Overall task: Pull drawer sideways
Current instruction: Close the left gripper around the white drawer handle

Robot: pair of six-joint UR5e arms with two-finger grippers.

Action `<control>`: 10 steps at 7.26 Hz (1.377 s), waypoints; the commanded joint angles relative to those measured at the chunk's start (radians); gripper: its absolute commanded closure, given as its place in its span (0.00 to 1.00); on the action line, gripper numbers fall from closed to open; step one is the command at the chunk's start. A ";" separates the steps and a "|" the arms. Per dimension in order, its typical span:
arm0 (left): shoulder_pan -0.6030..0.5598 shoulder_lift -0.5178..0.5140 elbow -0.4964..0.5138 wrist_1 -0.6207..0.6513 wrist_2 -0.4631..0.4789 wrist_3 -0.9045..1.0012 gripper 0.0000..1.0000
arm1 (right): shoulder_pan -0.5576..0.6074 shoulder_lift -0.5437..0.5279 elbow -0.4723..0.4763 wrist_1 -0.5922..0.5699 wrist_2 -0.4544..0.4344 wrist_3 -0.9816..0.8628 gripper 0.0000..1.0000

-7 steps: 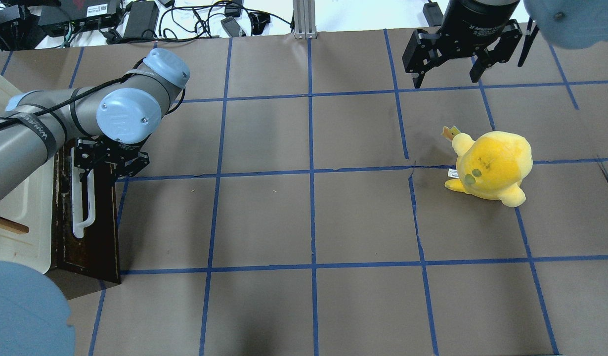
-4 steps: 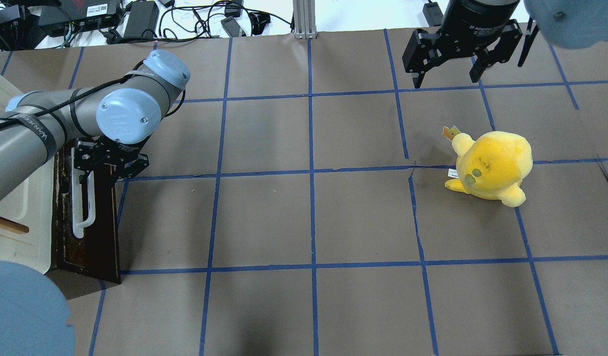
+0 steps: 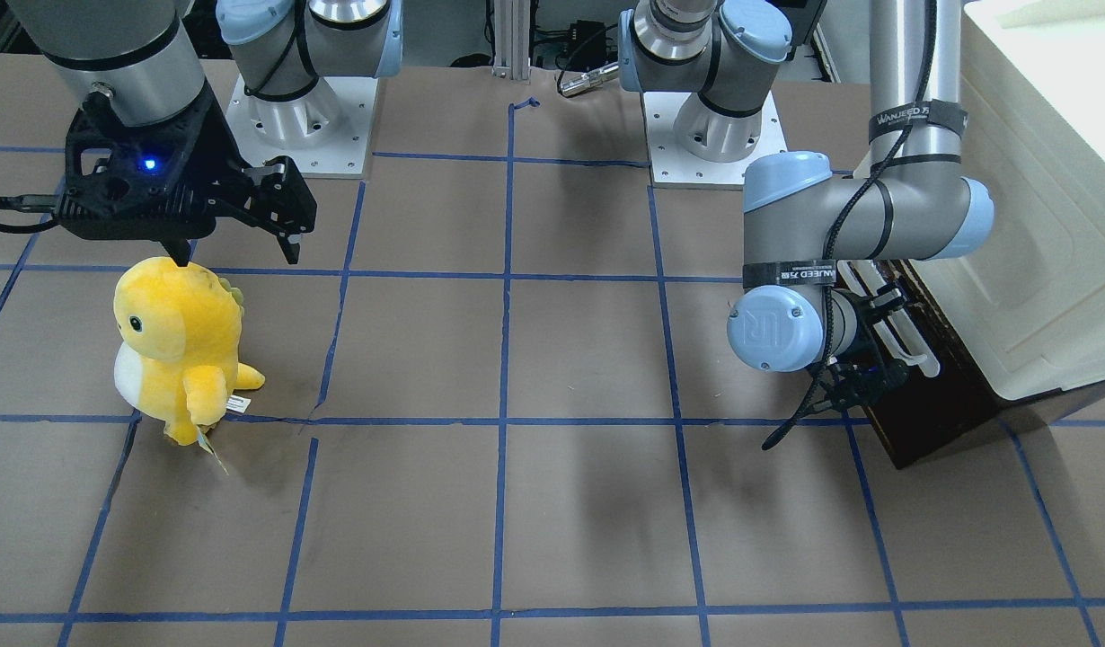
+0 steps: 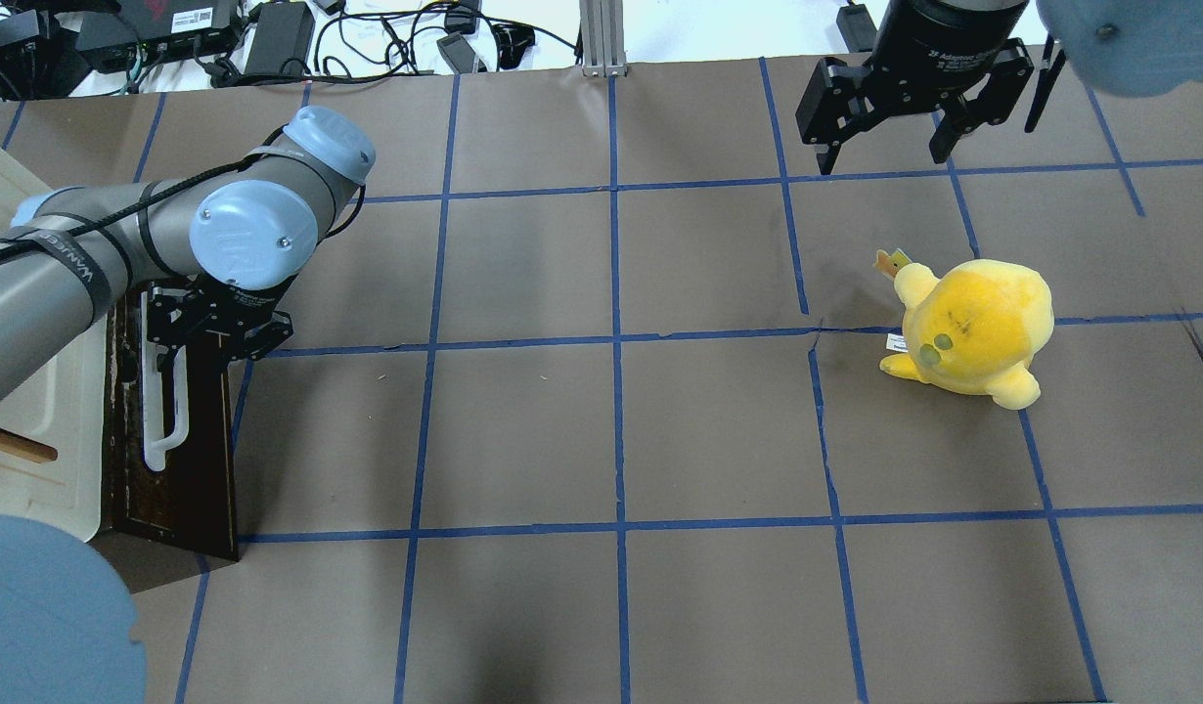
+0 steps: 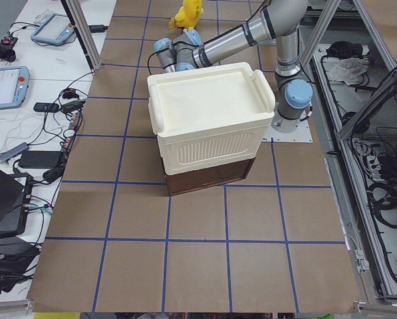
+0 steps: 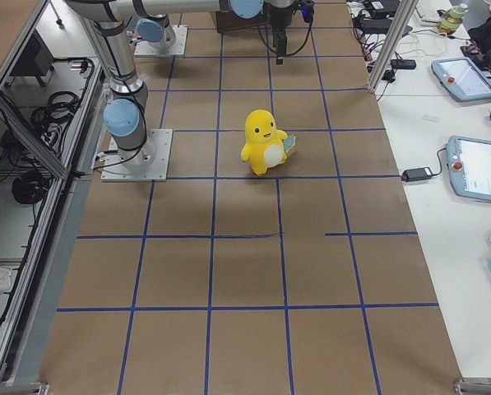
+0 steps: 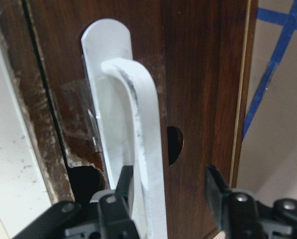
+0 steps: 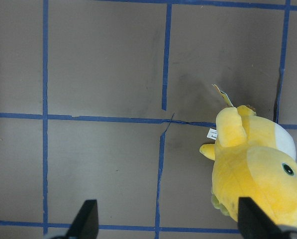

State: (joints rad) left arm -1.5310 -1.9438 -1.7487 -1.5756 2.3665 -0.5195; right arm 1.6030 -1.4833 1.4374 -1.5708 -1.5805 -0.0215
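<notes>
The drawer (image 4: 186, 460) has a dark brown front and a long white bar handle (image 4: 161, 411), and sits at the table's left under a cream cabinet (image 4: 34, 420). My left gripper (image 4: 215, 328) is at the handle's far end. In the left wrist view the gripper (image 7: 168, 181) is open. The handle (image 7: 143, 149) runs between its fingers, close to the left finger (image 7: 124, 185) and apart from the right one. The drawer's interior is hidden. My right gripper (image 4: 883, 154) is open and empty, hovering at the far right.
A yellow plush toy (image 4: 973, 328) stands on the right half of the table, just below the right gripper; it also shows in the right wrist view (image 8: 257, 169). The cabinet has a tan wooden handle (image 4: 10, 445). Cables and adapters lie beyond the far edge.
My left arm and gripper have shifted slightly along the handle toward the near side. The drawer, the right gripper and the toy have not moved.
</notes>
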 commanded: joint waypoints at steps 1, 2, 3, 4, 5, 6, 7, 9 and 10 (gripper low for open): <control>0.000 0.002 -0.002 -0.009 -0.001 -0.001 0.55 | 0.000 0.000 0.000 0.000 0.001 0.000 0.00; 0.000 0.003 0.000 -0.011 -0.001 -0.001 0.55 | 0.000 0.000 0.000 0.000 -0.001 0.000 0.00; 0.002 0.005 -0.002 -0.012 0.000 0.001 0.55 | 0.000 0.000 0.000 0.000 -0.001 0.000 0.00; 0.003 0.006 -0.002 -0.014 0.002 0.001 0.55 | 0.000 0.000 0.000 0.000 -0.001 0.000 0.00; 0.009 0.012 -0.002 -0.021 0.002 0.002 0.55 | 0.000 0.000 0.000 0.000 -0.001 0.000 0.00; 0.009 0.014 -0.002 -0.023 0.000 0.004 0.58 | 0.000 0.000 0.000 0.000 -0.001 0.000 0.00; 0.009 0.014 -0.002 -0.021 0.000 0.004 0.59 | 0.000 0.000 0.000 0.000 0.001 0.000 0.00; 0.009 0.014 -0.002 -0.021 -0.001 0.006 0.67 | 0.000 0.000 0.000 0.000 0.001 -0.001 0.00; 0.011 0.014 -0.002 -0.021 0.000 0.007 0.67 | 0.000 0.000 0.000 0.000 0.001 0.000 0.00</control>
State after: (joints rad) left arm -1.5213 -1.9299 -1.7499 -1.5969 2.3663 -0.5141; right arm 1.6030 -1.4834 1.4373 -1.5708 -1.5801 -0.0221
